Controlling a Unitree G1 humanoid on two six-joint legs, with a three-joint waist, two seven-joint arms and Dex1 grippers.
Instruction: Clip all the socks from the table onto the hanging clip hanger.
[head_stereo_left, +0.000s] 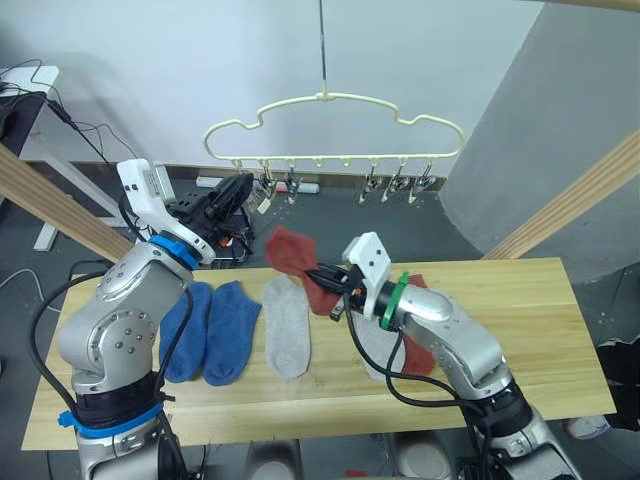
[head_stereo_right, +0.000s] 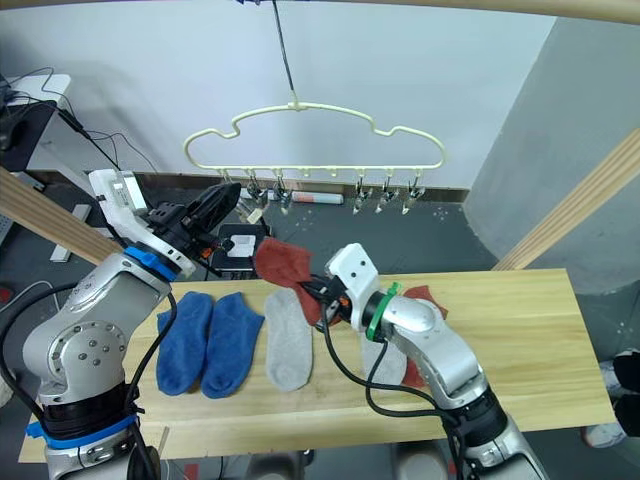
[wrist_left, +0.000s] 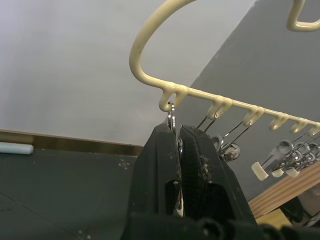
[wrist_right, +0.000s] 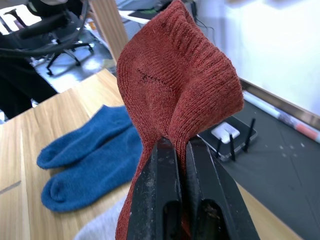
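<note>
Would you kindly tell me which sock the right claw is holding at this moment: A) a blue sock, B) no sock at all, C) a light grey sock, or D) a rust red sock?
D: the right claw is shut on a rust red sock, lifted above the table, while the blue socks lie flat.

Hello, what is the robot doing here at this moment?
The right gripper is shut on a rust red sock, lifted above the table. The left gripper pinches the end clip of the cream clip hanger. Two blue socks, two grey socks and another red one lie on the table.
</note>
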